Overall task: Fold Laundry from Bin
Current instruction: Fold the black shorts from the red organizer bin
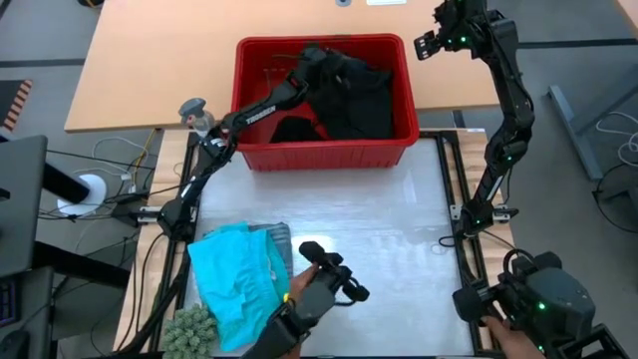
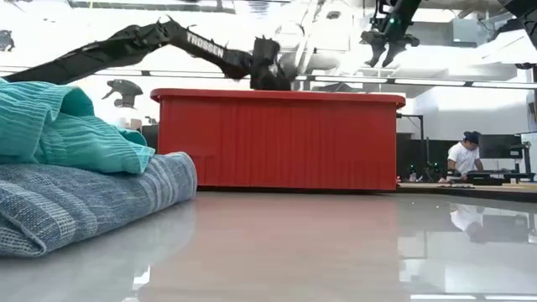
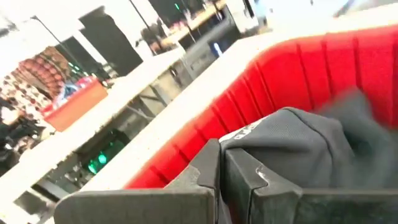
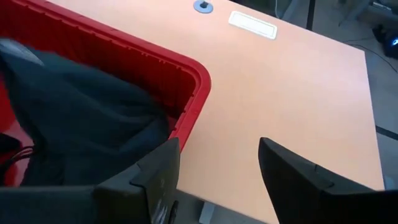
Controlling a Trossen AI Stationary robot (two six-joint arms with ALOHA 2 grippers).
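The red bin [image 1: 324, 150] stands at the table's far side with black garments [image 1: 359, 100] heaped inside. My left gripper [image 1: 317, 62] reaches over the bin's middle and is shut on black cloth [image 3: 298, 143]. My right gripper [image 1: 436, 42] hangs open above the tan tabletop, just beyond the bin's far right corner [image 4: 196, 74], touching nothing. A turquoise garment [image 1: 234, 284] lies on top of a blue-grey striped one [image 2: 92, 201] at the near left of the white mat. My left gripper pinches a bunched part of the black garment [image 3: 249, 134] between its two fingers, close to a small white label. The cloth spreads out from the fingertips, and its far part rests inside the bin. The fingers themselves hide the exact place of contact.
A grey spray bottle [image 1: 194, 112] stands left of the bin. A green knobbly thing [image 1: 189, 329] sits at the near left corner. Dark hand-held devices [image 1: 324, 284] show at the near edge. The white mat's bare surface [image 1: 399, 229] stretches between bin and near edge. A person [image 2: 461, 159] sits far behind.
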